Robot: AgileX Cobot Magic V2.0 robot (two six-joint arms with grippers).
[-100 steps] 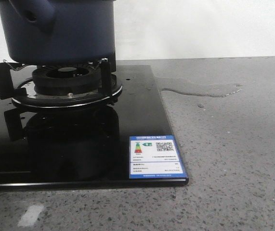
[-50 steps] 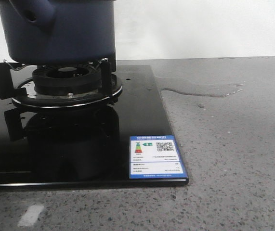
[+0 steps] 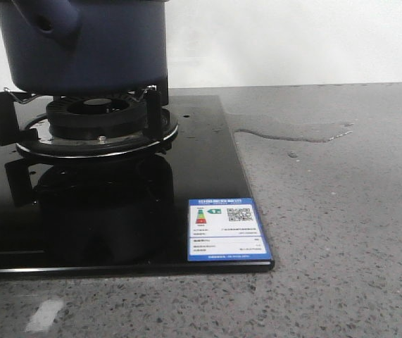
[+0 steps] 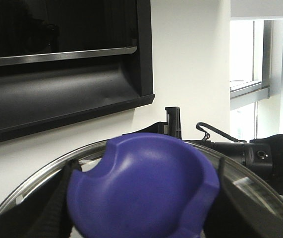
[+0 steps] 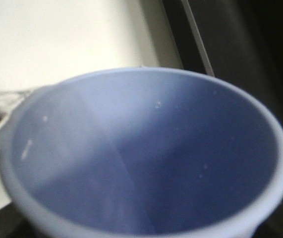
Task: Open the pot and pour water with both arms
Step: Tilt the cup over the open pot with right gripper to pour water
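The dark navy pot stands on the burner at the far left, its stubby handle pointing forward; its top is cut off. Neither gripper shows in the front view. In the left wrist view my left gripper is shut on the blue knob of a glass lid with a steel rim, a black finger on each side. A black arm part shows behind. The light blue cup fills the right wrist view, with small droplets inside; it hides the right fingers. Spilled water lies on the counter.
The black glass hob carries a blue energy label at its front right corner. Grey speckled counter runs to the right. A black range hood hangs on the white wall; a window is beside it.
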